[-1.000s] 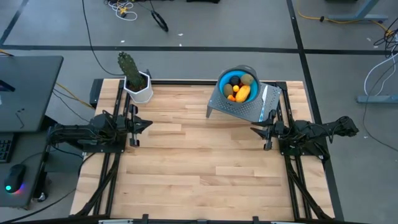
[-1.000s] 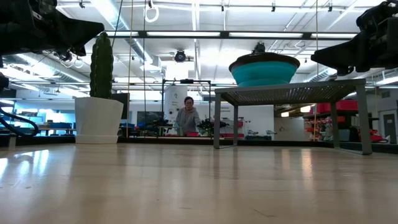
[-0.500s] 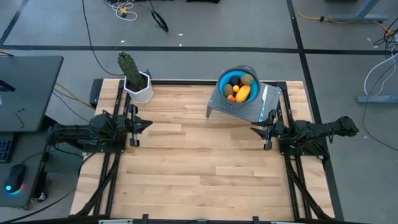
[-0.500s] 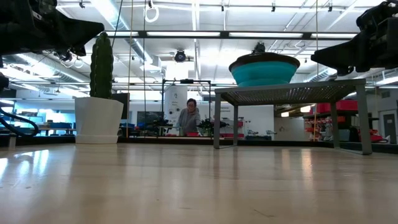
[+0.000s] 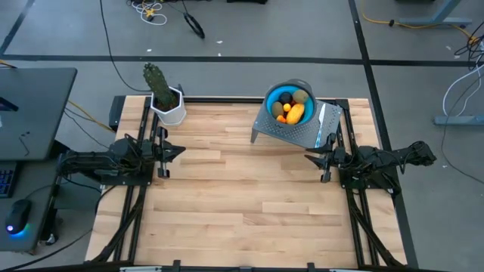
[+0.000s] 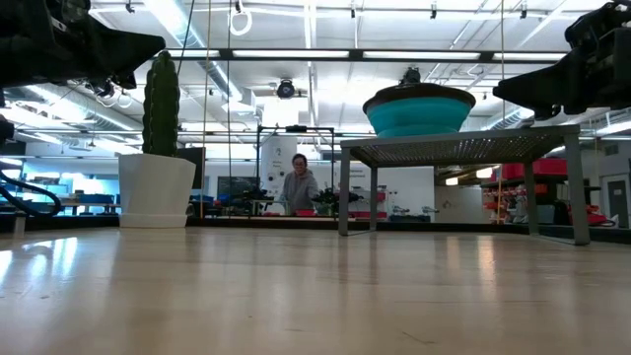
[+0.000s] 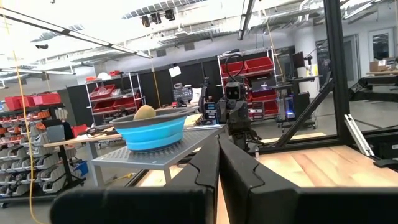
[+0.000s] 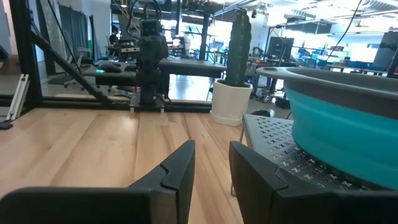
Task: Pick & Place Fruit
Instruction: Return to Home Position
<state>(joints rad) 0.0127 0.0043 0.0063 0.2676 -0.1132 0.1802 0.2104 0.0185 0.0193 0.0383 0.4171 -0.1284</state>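
The fruit lies in a teal bowl [image 5: 290, 103] on a grey perforated stand [image 5: 299, 134] at the table's far right. In it are a yellow oblong [image 5: 295, 113], two olive-brown ovals [image 5: 300, 96], a dark purple ball [image 5: 285, 97] and tiny orange pieces [image 5: 280, 118]. From the left wrist, one olive oval [image 7: 144, 112] peeks over the bowl's rim [image 7: 152, 121]. My left gripper [image 5: 175, 151] hovers shut at the table's left edge. My right gripper [image 5: 311, 159] hovers at the right edge, near the stand, open by a narrow gap [image 8: 211, 149].
A green cactus in a white pot [image 5: 165, 98] stands at the far left corner. A slim knife [image 5: 321, 121] lies on the stand beside the bowl. The stand's legs [image 6: 345, 192] rest on the wooden tabletop [image 5: 242, 189]. A person [image 6: 298, 187] stands far behind the table.
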